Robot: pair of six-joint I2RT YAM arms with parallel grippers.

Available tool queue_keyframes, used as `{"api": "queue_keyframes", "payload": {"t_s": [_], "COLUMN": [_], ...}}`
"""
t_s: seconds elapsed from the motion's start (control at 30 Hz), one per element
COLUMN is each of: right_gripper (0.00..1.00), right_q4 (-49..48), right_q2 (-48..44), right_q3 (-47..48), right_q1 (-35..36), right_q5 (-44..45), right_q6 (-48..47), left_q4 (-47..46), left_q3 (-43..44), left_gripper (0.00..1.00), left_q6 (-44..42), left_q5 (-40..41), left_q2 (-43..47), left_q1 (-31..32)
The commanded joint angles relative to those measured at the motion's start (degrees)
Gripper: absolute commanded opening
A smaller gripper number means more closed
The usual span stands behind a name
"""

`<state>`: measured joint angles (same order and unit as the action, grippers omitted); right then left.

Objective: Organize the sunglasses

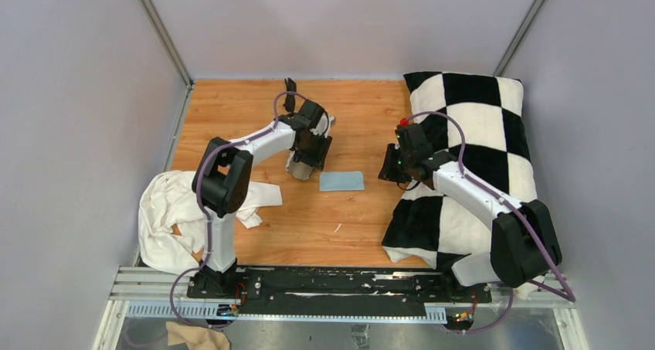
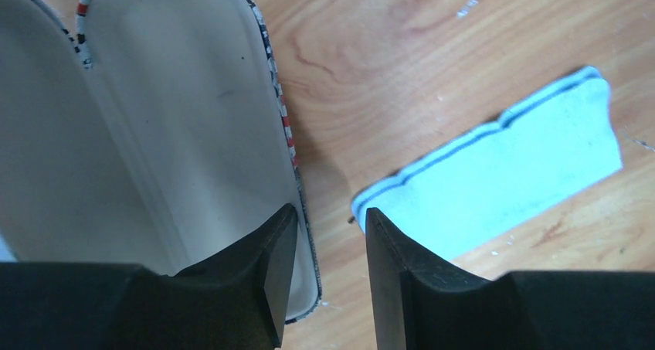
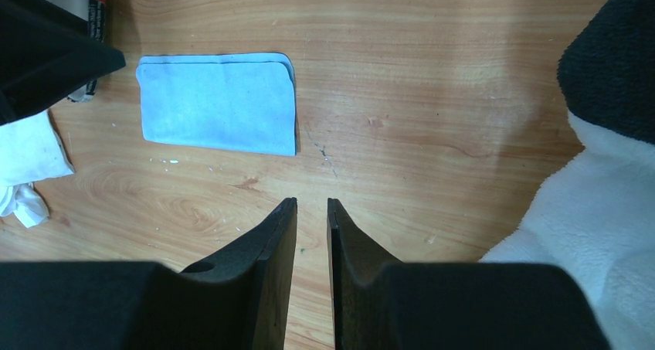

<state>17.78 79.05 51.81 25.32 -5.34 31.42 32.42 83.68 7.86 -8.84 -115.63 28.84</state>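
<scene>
The tan-grey case (image 2: 178,118) with a striped rim lies open, and the part of its pale inside that shows is bare. My left gripper (image 2: 328,215) stands open over the case's right rim, one finger above the inside and the other above the wood. In the top view it hangs over the case (image 1: 301,167). My right gripper (image 3: 311,203) hovers over bare wood with its jaws a narrow gap apart and nothing between them. A small black object (image 1: 290,85) stands at the back by the left wrist; I cannot tell whether it is the sunglasses.
A light-blue cloth (image 1: 341,181) lies flat on the wood between the two grippers, just right of the case. A black-and-white checked pillow (image 1: 471,134) fills the right side. A crumpled white cloth (image 1: 174,211) lies at the left near the arm's base.
</scene>
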Motion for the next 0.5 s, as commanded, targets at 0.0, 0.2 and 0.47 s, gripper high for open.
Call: {"api": "queue_keyframes", "payload": {"t_s": [0.0,0.2,0.47], "right_gripper": [0.26,0.26,0.26], "right_q4": [0.6,0.3,0.1], "right_q2": [-0.1,0.4,0.6], "right_q3": [-0.9,-0.8,-0.8], "right_q1": [-1.0,-1.1,-1.0], "right_q5": [0.2,0.0,-0.6], "right_q6": [-0.6,-0.4,-0.3], "left_q4": [2.3,2.3,2.5], "left_q3": [0.4,-0.3,-0.7], "left_gripper": [0.43,0.43,0.43], "left_q6": [-2.1,-1.6,1.0], "left_q5": [-1.1,0.0,1.3], "left_q2": [5.4,10.3,14.1], "left_q1": [1.0,1.0,1.0]}}
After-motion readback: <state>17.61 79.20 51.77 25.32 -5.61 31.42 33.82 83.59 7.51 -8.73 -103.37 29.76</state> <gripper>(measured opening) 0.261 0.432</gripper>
